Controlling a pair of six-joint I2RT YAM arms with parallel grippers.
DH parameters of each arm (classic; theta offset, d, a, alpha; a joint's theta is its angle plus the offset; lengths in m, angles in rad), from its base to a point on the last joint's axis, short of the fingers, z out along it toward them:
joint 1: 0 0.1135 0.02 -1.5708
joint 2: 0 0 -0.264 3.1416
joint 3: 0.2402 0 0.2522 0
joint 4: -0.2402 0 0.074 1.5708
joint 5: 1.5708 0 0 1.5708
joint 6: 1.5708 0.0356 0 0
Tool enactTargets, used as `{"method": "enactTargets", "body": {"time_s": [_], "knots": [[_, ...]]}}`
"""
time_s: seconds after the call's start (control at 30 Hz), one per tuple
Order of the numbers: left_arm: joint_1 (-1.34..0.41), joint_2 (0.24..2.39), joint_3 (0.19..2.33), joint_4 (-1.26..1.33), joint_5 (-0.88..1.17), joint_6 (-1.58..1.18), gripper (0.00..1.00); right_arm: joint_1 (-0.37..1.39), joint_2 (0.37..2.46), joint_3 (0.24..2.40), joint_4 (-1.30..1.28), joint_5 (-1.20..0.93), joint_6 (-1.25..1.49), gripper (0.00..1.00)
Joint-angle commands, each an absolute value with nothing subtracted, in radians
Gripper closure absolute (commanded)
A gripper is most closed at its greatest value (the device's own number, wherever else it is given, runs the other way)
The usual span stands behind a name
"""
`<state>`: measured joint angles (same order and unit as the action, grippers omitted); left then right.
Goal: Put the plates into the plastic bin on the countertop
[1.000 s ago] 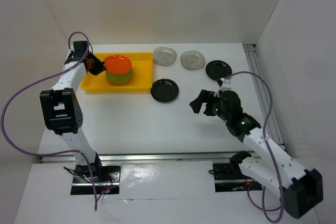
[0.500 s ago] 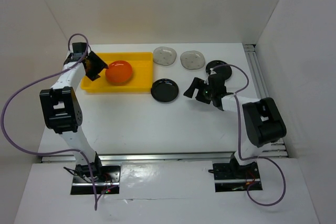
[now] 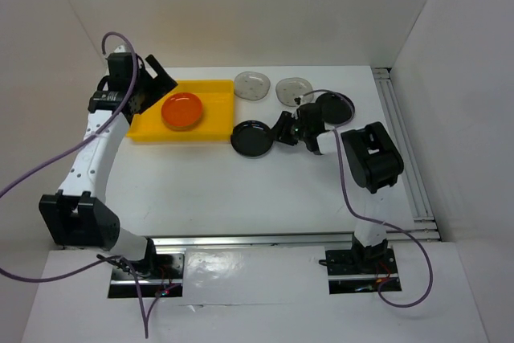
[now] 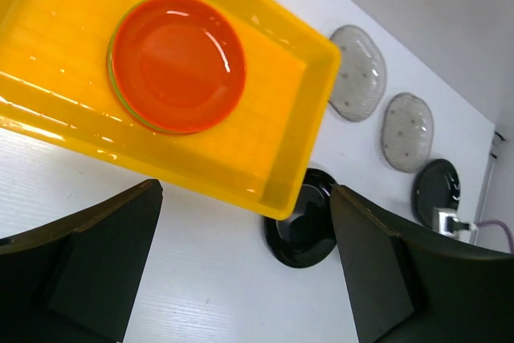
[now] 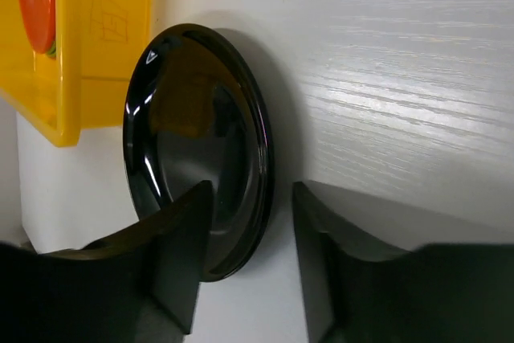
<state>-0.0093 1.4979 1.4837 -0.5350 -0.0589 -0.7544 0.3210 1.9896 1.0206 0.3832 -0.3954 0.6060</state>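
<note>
From above, the left fingers (image 3: 159,78) stand apart and empty over the far left corner of the yellow plastic bin (image 3: 217,118). Just past their tips, inside the bin, lies an orange plate (image 3: 181,110). The right fingers (image 3: 283,128) sit low by the white surface (image 3: 241,190), tips at the edge of 1 black plate (image 3: 250,138). Behind them the arm partly hides a 2nd black plate (image 3: 336,106), and 2 grey plates (image 3: 252,86) lie off to their far side.

In the left wrist view, the left fingers (image 4: 104,255) are spread wide with nothing between them. Ahead of them the orange plate (image 4: 177,62) rests in the plastic bin (image 4: 273,118) on a lime green plate (image 4: 112,78), of which only a thin rim shows. The black plate (image 4: 305,222) lies just beyond the bin's corner, close to 1 finger.

In the right wrist view, the right fingers (image 5: 181,271) are parted, not clamped. The black plate (image 5: 197,158) has its rim in the gap, with 1 finger over its hollow and 1 outside. Whether either touches it I cannot tell. The plastic bin (image 5: 104,38) lies just beyond.
</note>
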Motion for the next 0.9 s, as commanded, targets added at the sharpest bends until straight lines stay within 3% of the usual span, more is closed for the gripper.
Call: {"method": "enactTargets", "body": {"time_s": [0.0,0.2,0.23,0.3,0.4,0.53,0.63,0.77,0.87], "knots": [[-0.026,1.447,1.499,-0.563,-0.072,-0.715,0.01,0.351,2.063,1.015,0.299,-0.348,0.610,0.51],[-0.098,1.457,1.529,-0.574,-0.061,-0.667,0.01,0.370,2.098,1.006,0.288,-0.284,0.630,0.74],[-0.113,1.469,1.529,-0.574,-0.061,-0.667,0.01,0.370,2.098,1.006,0.267,-0.269,0.640,0.86],[-0.141,1.486,1.543,-0.592,-0.052,-0.653,0.01,0.370,2.051,0.994,0.230,-0.203,0.658,1.00],[-0.184,1.520,1.565,-0.592,-0.008,-0.631,0.01,0.370,1.906,0.971,0.097,-0.059,0.670,1.00],[-0.225,1.571,1.588,-0.592,0.101,-0.569,0.01,0.437,1.638,0.942,-0.083,0.291,0.693,1.00],[-0.239,1.592,1.597,-0.558,0.202,-0.543,0.01,0.504,1.470,0.949,-0.179,0.368,0.684,1.00],[-0.249,1.611,1.588,-0.511,0.354,-0.514,0.01,0.528,1.335,0.945,-0.143,0.225,0.655,1.00],[-0.259,1.676,1.606,-0.511,0.494,-0.489,0.01,0.488,1.281,0.862,0.050,0.061,0.655,1.00]]}}
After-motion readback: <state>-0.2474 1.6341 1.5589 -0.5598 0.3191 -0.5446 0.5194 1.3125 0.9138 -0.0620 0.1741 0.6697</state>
